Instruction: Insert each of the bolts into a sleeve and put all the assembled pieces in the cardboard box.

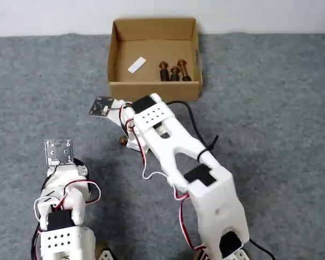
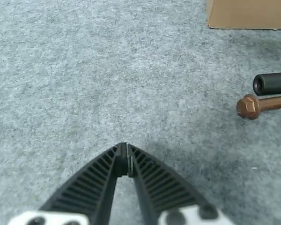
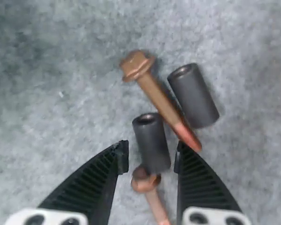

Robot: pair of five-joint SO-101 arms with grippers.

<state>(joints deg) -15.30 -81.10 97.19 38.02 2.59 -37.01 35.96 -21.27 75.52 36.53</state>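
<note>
My right gripper is open and hangs low over the grey carpet. A black sleeve lies between its fingers with a small gap on each side. Just behind that sleeve lies a copper bolt. Ahead of the fingers, a second bolt rests slantwise beside a second sleeve. My left gripper is shut on nothing above bare carpet, with a bolt and a sleeve off to one side. The cardboard box at the back holds three assembled pieces.
A white label lies on the box floor. The right arm stretches diagonally across the middle and covers the loose parts, except one bolt head. The left arm sits near the front left. Grey carpet surrounds everything.
</note>
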